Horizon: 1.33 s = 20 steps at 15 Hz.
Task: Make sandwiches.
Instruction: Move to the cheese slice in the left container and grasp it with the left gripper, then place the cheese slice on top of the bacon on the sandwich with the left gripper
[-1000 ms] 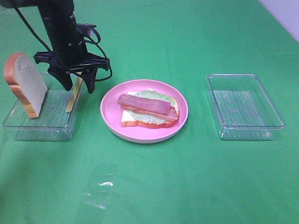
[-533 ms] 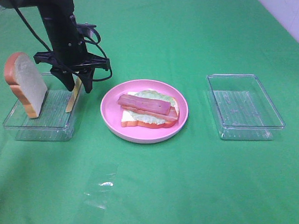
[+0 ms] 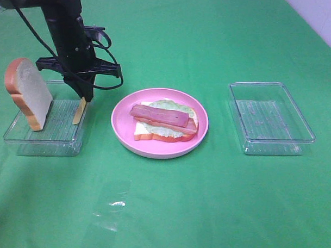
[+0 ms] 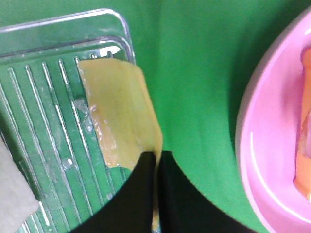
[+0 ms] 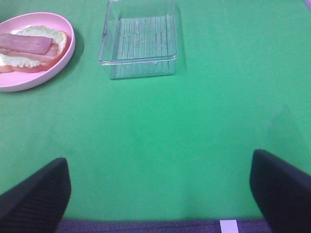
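A half-built sandwich (image 3: 164,123) lies on the pink plate (image 3: 122,130): a bread slice, lettuce and a bacon strip on top. The yellow cheese slice (image 3: 79,112) stands on edge in the left clear tray (image 3: 45,139), leaning at its right wall. My left gripper (image 3: 84,96) is shut on the cheese's upper edge. In the left wrist view the black fingers (image 4: 141,194) pinch the cheese slice (image 4: 121,116) above the tray (image 4: 63,19). A second bread slice (image 3: 28,93) stands upright at the tray's left end. My right gripper (image 5: 158,194) is open over bare cloth, holding nothing.
An empty clear tray (image 3: 271,119) sits to the right of the plate, also seen in the right wrist view (image 5: 138,41) beside the plate (image 5: 69,48). A small clear shiny patch (image 3: 113,206) lies on the green cloth in front.
My left gripper's fingers have closed from half open onto the cheese slice's top edge. The plate, the bread and the right arm have not moved.
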Tool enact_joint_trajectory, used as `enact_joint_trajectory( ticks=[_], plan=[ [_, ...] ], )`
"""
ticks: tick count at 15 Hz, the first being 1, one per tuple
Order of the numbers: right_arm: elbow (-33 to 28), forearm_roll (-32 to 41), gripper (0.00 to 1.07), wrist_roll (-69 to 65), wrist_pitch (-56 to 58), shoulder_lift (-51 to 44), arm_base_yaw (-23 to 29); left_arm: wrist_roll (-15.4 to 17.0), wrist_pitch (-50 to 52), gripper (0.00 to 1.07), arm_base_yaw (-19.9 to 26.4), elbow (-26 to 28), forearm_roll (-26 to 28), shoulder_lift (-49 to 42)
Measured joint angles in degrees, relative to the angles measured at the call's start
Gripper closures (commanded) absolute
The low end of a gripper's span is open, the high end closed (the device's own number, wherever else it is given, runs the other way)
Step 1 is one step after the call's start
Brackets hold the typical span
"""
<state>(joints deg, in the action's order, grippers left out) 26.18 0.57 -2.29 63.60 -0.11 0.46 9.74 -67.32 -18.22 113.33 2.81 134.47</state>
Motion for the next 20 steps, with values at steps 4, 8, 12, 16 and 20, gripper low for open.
enact_joint_trajectory(
  ticks=[4,8,12,16,20],
  plan=[
    [0.0,0.0,0.12,0.0,0.0,0.0,0.0,-0.1,-0.3,1.07,0.0,0.0,-0.4,-0.3],
    [0.0,0.0,0.12,0.0,0.0,0.0,0.0,-0.1,-1.0,1.07,0.0,0.0,-0.5,-5.4],
    [0.0,0.0,0.12,0.0,0.0,0.0,0.0,-1.5,-1.9,1.07,0.0,0.0,1.5,-10.0],
    [0.0,0.0,0.12,0.0,0.0,0.0,0.0,-15.9,-2.0,1.07,-0.1,0.0,25.2,-11.9],
    [0.0,0.0,0.12,0.0,0.0,0.0,0.0,-24.9,-1.7,1.07,-1.1,0.0,37.6,-11.7]
  ],
)
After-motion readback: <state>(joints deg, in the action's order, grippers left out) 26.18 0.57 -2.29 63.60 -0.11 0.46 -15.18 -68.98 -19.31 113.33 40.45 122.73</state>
